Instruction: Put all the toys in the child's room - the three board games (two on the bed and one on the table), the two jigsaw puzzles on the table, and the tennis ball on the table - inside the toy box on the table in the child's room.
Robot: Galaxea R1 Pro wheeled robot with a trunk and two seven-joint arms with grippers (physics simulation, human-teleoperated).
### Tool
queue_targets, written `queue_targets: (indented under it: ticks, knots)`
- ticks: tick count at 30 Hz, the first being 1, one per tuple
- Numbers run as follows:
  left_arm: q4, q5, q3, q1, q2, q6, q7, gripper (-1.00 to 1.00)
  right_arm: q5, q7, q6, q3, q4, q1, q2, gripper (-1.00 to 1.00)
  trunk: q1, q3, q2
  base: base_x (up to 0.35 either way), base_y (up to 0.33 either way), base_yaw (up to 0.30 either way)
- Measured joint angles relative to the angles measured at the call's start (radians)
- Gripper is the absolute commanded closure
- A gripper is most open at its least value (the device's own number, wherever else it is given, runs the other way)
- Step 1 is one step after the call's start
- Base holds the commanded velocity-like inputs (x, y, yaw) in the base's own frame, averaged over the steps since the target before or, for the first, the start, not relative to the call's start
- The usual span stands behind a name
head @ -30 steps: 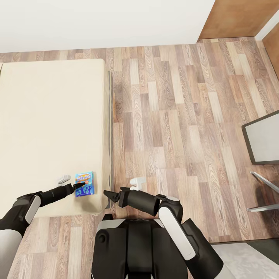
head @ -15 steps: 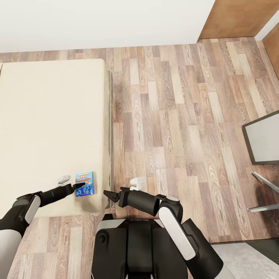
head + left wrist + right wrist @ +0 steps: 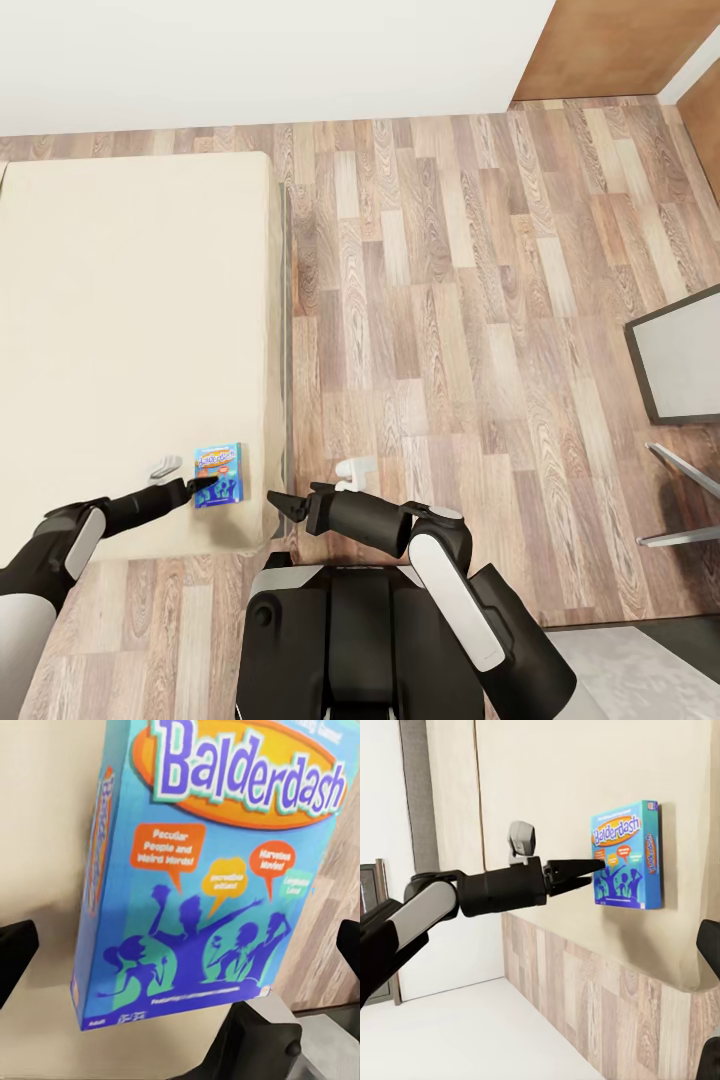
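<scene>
One board game [image 3: 219, 474], a blue "Balderdash" box [image 3: 202, 870], lies flat on the cream bed [image 3: 120, 330] near its right edge and front corner. My left gripper [image 3: 206, 485] is open, its fingertips at the box's near left edge and just above it. In the left wrist view the dark fingertips [image 3: 15, 952] stand wide apart on either side of the box. The right wrist view shows the left gripper [image 3: 585, 872] reaching the box [image 3: 628, 855]. My right gripper [image 3: 276, 514] hangs open beside the bed's corner, holding nothing.
The bed's cream side [image 3: 286, 330] runs along the wood-plank floor [image 3: 450, 300]. A grey table corner [image 3: 680, 362] and metal chair legs [image 3: 680, 500] stand at the right. A white wall [image 3: 270, 60] closes the far side.
My left arm has sunk very slightly toward the bed. The board game and my right arm have not moved.
</scene>
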Motion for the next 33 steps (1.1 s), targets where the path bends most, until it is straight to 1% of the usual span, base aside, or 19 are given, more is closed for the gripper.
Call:
queue_targets:
  ticks: [1, 5, 15, 27, 29, 33]
  knots:
    - [0.002, 0.000, 0.000, 0.000, 0.000, 0.000, 0.013, -1.00, 0.000, 0.000, 0.000, 0.000, 0.000, 0.000, 0.000, -1.00, 0.000, 0.000, 0.000, 0.000, 0.000, 0.000]
    - [0.005, 0.001, -0.001, 0.000, 0.000, 0.001, 0.030, -1.00, 0.000, 0.000, 0.000, 0.000, 0.000, 0.000, -0.001, -1.00, 0.000, 0.000, 0.000, 0.000, 0.000, 0.000]
    - [0.007, 0.001, -0.003, 0.000, -0.003, 0.012, 0.040, -1.00, 0.000, 0.000, 0.000, 0.000, 0.000, 0.000, 0.000, -1.00, 0.000, 0.000, 0.000, 0.000, 0.000, 0.000]
    - [0.007, -0.002, -0.006, 0.000, -0.038, 0.023, 0.041, -1.00, 0.000, 0.000, 0.000, 0.000, -0.001, 0.000, -0.003, -1.00, 0.000, 0.000, 0.000, 0.000, 0.000, 0.000]
    - [0.007, -0.002, -0.007, 0.000, -0.051, 0.024, 0.041, -1.00, 0.000, 0.001, 0.000, -0.001, -0.001, 0.000, -0.005, -1.00, 0.000, 0.000, 0.000, 0.000, 0.000, 0.000]
    - [0.007, -0.002, -0.007, 0.000, -0.059, 0.024, 0.041, -1.00, 0.000, 0.001, 0.000, -0.001, -0.002, 0.000, -0.007, -1.00, 0.000, 0.000, 0.000, 0.000, 0.000, 0.000]
